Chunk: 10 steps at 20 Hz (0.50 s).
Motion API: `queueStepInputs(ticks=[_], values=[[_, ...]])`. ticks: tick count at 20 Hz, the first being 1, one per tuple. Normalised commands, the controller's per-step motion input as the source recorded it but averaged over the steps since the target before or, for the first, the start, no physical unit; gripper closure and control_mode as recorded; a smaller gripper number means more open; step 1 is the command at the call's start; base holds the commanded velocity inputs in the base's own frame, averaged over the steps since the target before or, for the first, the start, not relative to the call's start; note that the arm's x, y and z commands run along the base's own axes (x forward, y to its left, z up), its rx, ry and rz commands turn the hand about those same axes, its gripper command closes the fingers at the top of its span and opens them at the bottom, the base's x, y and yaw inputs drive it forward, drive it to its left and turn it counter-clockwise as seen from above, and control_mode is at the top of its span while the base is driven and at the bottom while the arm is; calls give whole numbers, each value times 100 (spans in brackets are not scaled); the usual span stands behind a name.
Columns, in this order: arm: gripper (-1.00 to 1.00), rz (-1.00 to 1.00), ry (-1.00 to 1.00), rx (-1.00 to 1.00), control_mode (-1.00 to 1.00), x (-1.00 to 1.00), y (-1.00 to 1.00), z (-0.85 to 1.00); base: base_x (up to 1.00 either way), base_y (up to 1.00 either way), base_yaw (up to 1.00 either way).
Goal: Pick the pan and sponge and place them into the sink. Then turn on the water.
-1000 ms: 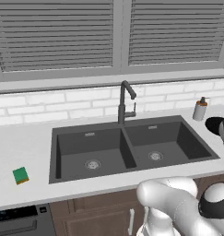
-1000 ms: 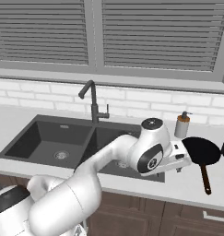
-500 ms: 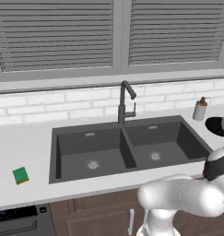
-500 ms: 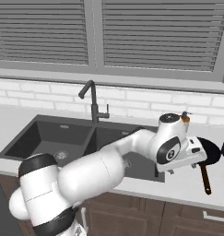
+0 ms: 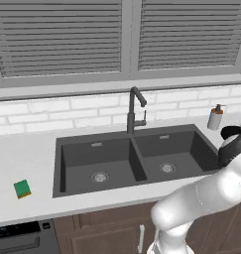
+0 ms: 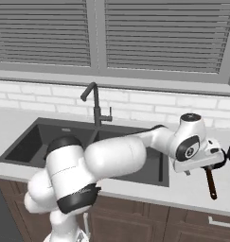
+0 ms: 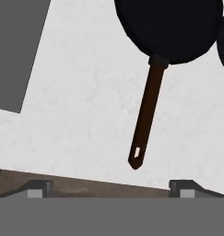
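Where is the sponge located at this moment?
In the left base view, the sponge lies on the white counter to the left of the sink, near the counter's front edge and apart from the basin.

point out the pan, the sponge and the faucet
pan (image 7: pixel 171 27), hand view, on its round black body
sponge (image 5: pixel 22 188), left base view, on its green top
faucet (image 5: pixel 131 115), left base view, on its upright stem

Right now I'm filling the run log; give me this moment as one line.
phase: reaching for pan | gripper: open, above pan handle | sponge: on counter left of sink | water: off
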Motion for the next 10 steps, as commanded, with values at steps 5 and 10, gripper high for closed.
queueStepInputs(ticks=[5, 10], values=[[-100, 0, 10, 11, -100, 4, -40, -22, 0, 0, 0], [-100, 0, 10, 10, -100, 1, -24, -23, 0, 0, 0]])
